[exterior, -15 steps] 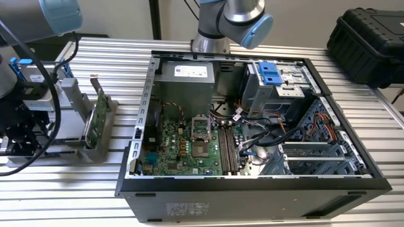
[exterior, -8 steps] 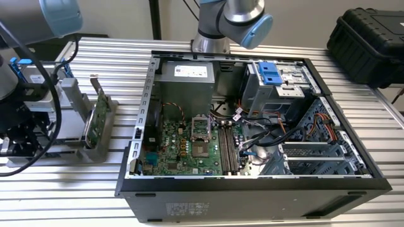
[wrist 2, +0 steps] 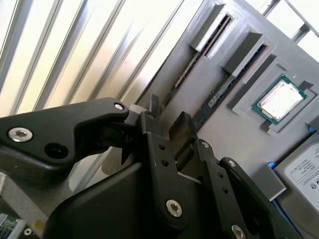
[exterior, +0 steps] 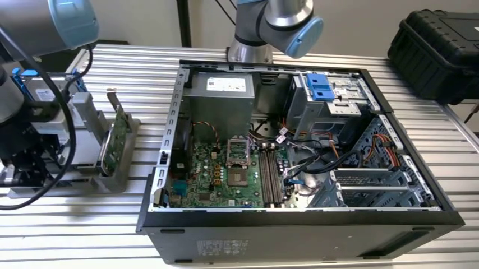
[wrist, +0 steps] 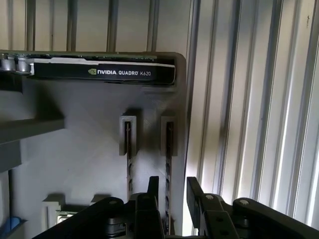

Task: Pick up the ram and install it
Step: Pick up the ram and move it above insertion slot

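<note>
— What does the exterior view give us?
— An open computer case lies on the ribbed desk, its motherboard facing up. At the exterior view's left stands a grey holder with a green card upright in it, and the arm hangs over that holder.
— And the second wrist view?
— The gripper sits low over the holder, its two black fingers spread with a clear gap. The ram stands on its long edge in the slot nearest the holder's rim, and its line runs straight into that gap. A second slot lies just beside it. Further along are a processor chip in a recess and a hard drive.
— Which way does the ram run?
— Its long axis follows the desk's ribs, parallel to the holder's rim.
— Does the first wrist view agree?
— Yes. The ram shows edge-on as a thin strip with a finger on each side. One finger is between the two slots, the other out past the rim over the desk. The green card lies across the holder beyond the slots, at a right angle to the ram.
— Are the pads touching it?
— I can't tell; the jaws stand apart, not pinched on it
</note>
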Controlling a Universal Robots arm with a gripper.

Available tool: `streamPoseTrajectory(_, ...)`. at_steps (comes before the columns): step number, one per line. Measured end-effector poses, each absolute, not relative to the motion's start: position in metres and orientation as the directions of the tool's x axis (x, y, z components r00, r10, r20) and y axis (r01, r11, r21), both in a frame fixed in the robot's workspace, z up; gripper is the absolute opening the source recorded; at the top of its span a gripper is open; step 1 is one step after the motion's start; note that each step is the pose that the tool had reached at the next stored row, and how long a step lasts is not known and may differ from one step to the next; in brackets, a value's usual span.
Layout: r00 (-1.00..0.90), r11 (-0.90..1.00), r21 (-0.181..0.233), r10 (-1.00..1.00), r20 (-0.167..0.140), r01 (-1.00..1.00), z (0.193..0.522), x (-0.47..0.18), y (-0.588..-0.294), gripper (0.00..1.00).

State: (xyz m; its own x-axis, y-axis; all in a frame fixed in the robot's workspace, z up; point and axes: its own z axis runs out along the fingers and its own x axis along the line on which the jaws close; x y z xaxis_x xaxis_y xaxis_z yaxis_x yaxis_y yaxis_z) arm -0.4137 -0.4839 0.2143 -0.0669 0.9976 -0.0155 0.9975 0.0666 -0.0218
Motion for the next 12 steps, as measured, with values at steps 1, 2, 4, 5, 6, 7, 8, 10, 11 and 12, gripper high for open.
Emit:
streamPoseTrajectory(1,-0.068,0.068,-0.022,0.998,-0.016,0.997,0.213,-0.414,-0.484,1.00)
streamPoseTrajectory(2,-0.069,0.069,-0.022,0.997,-0.016,0.997,0.212,-0.414,-0.484,1.00)
streamPoseTrajectory(4,-0.071,0.071,-0.022,0.997,-0.016,0.997,0.210,-0.414,-0.484,1.00)
streamPoseTrajectory(5,-0.072,0.071,-0.022,0.997,-0.015,0.997,0.209,-0.414,-0.484,1.00)
streamPoseTrajectory(6,-0.072,0.072,-0.022,0.997,-0.015,0.997,0.209,-0.414,-0.484,1.00)
streamPoseTrajectory(7,-0.072,0.072,-0.022,0.997,-0.015,0.997,0.208,-0.414,-0.484,1.00)
streamPoseTrajectory(8,-0.073,0.072,-0.022,0.997,-0.016,0.997,0.207,-0.414,-0.484,1.00)
streamPoseTrajectory(10,-0.074,0.073,-0.022,0.997,-0.016,0.997,0.205,-0.414,-0.484,1.00)
streamPoseTrajectory(11,-0.074,0.074,-0.022,0.997,-0.016,0.997,0.204,-0.414,-0.484,1.00)
streamPoseTrajectory(12,-0.075,0.074,-0.022,0.997,-0.016,0.997,0.203,-0.414,-0.484,1.00)
